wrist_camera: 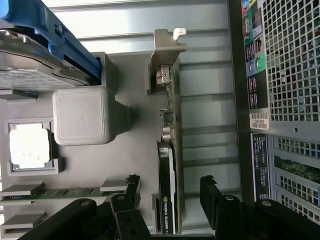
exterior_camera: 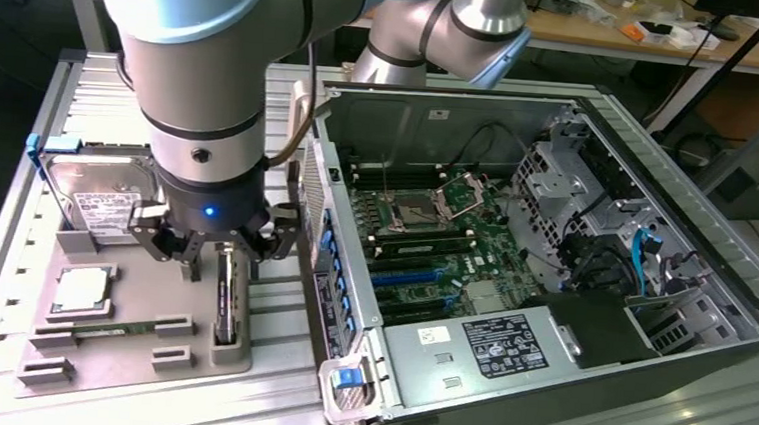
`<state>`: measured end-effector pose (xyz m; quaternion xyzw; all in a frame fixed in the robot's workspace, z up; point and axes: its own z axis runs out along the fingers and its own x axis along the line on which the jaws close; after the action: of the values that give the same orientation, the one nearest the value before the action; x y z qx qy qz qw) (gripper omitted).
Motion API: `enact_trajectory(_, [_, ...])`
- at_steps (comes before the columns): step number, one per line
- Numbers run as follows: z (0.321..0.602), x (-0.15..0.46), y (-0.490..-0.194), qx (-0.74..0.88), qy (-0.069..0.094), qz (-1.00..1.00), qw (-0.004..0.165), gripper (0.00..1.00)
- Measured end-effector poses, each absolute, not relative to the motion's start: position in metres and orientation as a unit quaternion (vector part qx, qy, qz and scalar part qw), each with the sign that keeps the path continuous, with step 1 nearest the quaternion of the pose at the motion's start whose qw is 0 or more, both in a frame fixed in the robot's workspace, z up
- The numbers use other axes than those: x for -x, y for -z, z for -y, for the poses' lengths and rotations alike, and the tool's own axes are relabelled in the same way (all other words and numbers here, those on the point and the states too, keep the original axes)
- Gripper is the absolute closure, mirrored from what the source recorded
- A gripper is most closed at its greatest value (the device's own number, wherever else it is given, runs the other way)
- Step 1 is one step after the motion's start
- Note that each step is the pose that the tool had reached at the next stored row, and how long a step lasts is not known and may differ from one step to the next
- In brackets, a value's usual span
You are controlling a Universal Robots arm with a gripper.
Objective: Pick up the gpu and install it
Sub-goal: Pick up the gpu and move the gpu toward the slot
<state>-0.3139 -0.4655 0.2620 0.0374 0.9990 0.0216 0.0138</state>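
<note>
So far nothing is lifted: my hand (exterior_camera: 225, 252) hangs wide open, jaws either side of the gpu (wrist_camera: 167, 165), gripping nothing. The card stands edge-on in the grey tray (exterior_camera: 116, 350) beside the open computer case (exterior_camera: 680, 209). Pickup and installation are both left.

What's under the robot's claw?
The gpu, standing on edge in the grey tray, between the fingers of the open gripper. The tray beneath the card is only partly covered by it.
</note>
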Motion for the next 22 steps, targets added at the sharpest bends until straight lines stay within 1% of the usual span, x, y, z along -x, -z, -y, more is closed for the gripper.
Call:
enact_trajectory(9, [0.466, 0.314, -0.249, -0.037, -0.022, -0.999, 0.016, 0.40])
enact_trajectory(16, [0.466, 0.314, -0.247, -0.037, -0.021, -0.999, 0.016, 0.40])
enact_trajectory(17, [0.466, 0.314, -0.248, -0.037, -0.021, -0.999, 0.016, 0.41])
enact_trajectory(20, [0.466, 0.314, -0.248, -0.037, -0.021, -0.999, 0.016, 0.60])
enact_trajectory(22, [0.466, 0.314, -0.247, -0.037, -0.021, -0.999, 0.017, 0.60])
